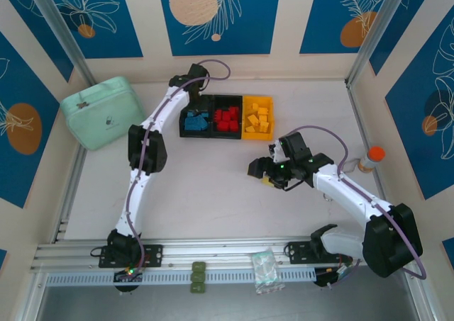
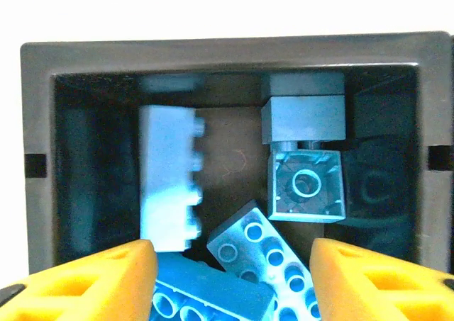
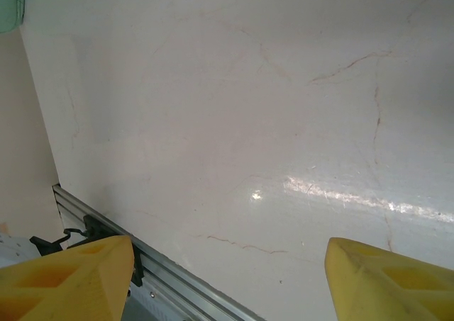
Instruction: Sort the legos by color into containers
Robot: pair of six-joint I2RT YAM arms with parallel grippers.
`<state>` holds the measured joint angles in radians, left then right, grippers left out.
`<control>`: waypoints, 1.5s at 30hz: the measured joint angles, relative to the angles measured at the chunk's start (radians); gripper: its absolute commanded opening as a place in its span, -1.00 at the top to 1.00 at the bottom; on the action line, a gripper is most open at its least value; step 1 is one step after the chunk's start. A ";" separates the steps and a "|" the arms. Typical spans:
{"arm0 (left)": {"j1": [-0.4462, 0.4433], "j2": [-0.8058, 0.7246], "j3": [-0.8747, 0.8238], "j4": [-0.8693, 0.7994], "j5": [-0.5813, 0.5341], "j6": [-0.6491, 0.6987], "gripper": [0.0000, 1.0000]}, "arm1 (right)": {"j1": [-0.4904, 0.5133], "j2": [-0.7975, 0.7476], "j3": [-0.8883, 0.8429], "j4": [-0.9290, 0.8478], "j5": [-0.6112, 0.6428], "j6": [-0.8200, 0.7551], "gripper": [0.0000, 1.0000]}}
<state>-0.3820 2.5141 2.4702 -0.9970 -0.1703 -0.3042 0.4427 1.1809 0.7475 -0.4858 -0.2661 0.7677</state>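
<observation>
Top camera looks down on the table (image 1: 213, 193) from 6 o'clock. Left wrist camera peers closely into the 12 o'clock bin (image 2: 227, 53); right wrist camera skims the table.

Top: your light is bright, even | left wrist: white blowout at 12 o'clock, legos (image 2: 305, 186) soft | right wrist: table (image 3: 213, 122) glare at 4 o'clock

Left tool (image 2: 230, 257) and right tool (image 3: 228, 254) agape
</observation>
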 measured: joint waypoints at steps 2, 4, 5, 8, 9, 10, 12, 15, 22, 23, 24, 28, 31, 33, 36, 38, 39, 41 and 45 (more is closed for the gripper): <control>0.000 -0.024 0.000 -0.003 0.000 0.000 -0.20 | 0.003 -0.012 -0.003 0.001 0.001 0.003 -0.44; 0.000 -0.056 0.000 -0.010 0.000 0.000 -0.20 | 0.006 -0.020 -0.004 0.000 0.002 0.004 -0.44; -0.001 -0.074 0.000 -0.011 0.000 0.001 -0.20 | 0.008 -0.022 -0.004 0.001 0.004 0.004 -0.44; -0.007 -0.130 0.000 -0.014 0.000 0.004 -0.21 | 0.019 -0.023 -0.004 0.000 0.008 0.011 -0.44; -0.007 -0.152 -0.006 -0.013 0.001 0.007 -0.22 | 0.023 -0.024 -0.004 0.000 0.009 0.011 -0.44; -0.008 -0.174 -0.018 -0.012 0.002 0.007 -0.23 | 0.027 -0.026 -0.004 0.000 0.012 0.011 -0.44; -0.009 -0.236 -0.071 -0.004 0.006 0.008 -0.24 | 0.031 -0.032 -0.004 0.000 0.018 0.011 -0.46; -0.012 -0.345 -0.197 0.023 0.026 0.007 -0.26 | 0.033 -0.037 -0.004 -0.001 0.034 0.008 -0.50; -0.023 -0.656 -0.646 0.157 0.119 -0.005 -0.39 | 0.033 -0.041 0.034 -0.031 0.081 -0.034 -0.60; -0.024 -0.699 -0.708 0.179 0.132 -0.008 -0.45 | 0.033 -0.041 0.047 -0.033 0.087 -0.043 -0.68; -0.025 -0.742 -0.769 0.205 0.146 -0.011 -0.53 | 0.033 -0.040 0.059 -0.034 0.092 -0.050 -0.76; -0.026 -0.892 -0.970 0.281 0.195 -0.011 -0.99 | 0.033 -0.037 0.102 -0.032 0.122 -0.087 -0.92; -0.026 -0.990 -1.096 0.326 0.215 -0.020 -0.99 | 0.033 -0.024 0.134 -0.033 0.146 -0.110 -0.98; -0.026 -1.057 -1.177 0.358 0.214 -0.024 -0.99 | 0.033 -0.011 0.156 -0.032 0.166 -0.126 -0.98; -0.026 -1.161 -1.286 0.403 0.183 -0.027 -0.99 | 0.033 0.012 0.196 -0.039 0.219 -0.148 -0.98; -0.026 -1.245 -1.366 0.443 0.138 -0.027 -0.99 | 0.033 0.023 0.223 -0.043 0.282 -0.159 -0.98; -0.026 -1.291 -1.410 0.467 0.109 -0.027 -0.99 | 0.033 0.026 0.234 -0.042 0.323 -0.166 -0.98; -0.026 -1.374 -1.494 0.521 0.050 -0.020 -0.99 | 0.033 0.026 0.241 -0.029 0.413 -0.183 -0.98; -0.016 -1.505 -1.649 0.628 -0.080 0.024 -0.99 | 0.035 0.018 0.214 0.066 0.614 -0.258 -0.98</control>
<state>-0.3985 1.0088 0.8215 -0.3691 -0.2508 -0.2806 0.4778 1.1984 0.9615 -0.4202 0.3481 0.5095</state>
